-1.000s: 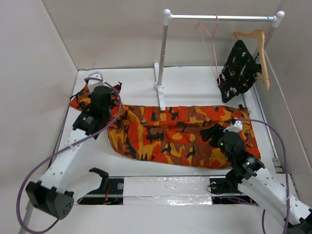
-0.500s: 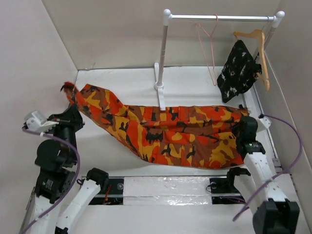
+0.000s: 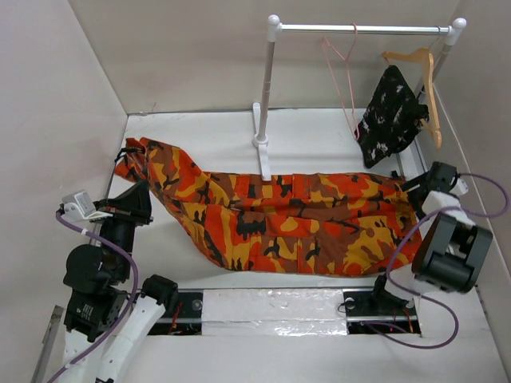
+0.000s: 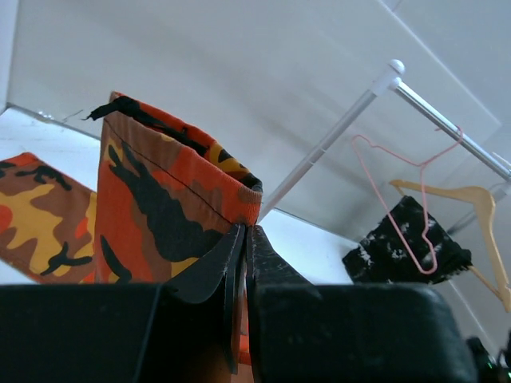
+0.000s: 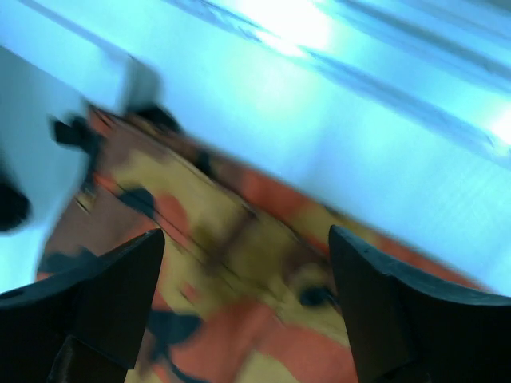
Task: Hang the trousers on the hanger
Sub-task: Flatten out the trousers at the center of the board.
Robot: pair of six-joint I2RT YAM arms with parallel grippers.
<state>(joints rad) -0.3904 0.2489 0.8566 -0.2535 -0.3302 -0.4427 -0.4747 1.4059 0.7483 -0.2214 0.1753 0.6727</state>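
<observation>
Orange/red camo trousers (image 3: 295,219) are spread flat across white table (image 3: 319,132), waist end at R side, one leg run out diagonally to far-L corner. L gripper (image 3: 142,203) is seen at L edge of table, just beside that leg. In L wrist view, L gripper (image 4: 243,231) is pinched narrow, tips together, w/ trouser fabric (image 4: 160,199) caught between them and a hemmed edge stood up above the tips. R gripper (image 3: 417,187) is positioned at R end of trousers, near waist, arm folded back at table's R edge. R wrist view is blurred; R gripper (image 5: 246,235) is spread wide, nothing between fingers, camo fabric (image 5: 239,263) seen below; contact can't be told.

Pink wire hanger (image 3: 343,84) is hung by its hook on bar of white rack (image 3: 271,96) at back of table, well apart from trousers and both grippers. Wooden hanger (image 3: 427,80) is hung further R on same bar, w/ black speckled garment (image 3: 391,116) draped on it. Trousers are not on pink hanger.
</observation>
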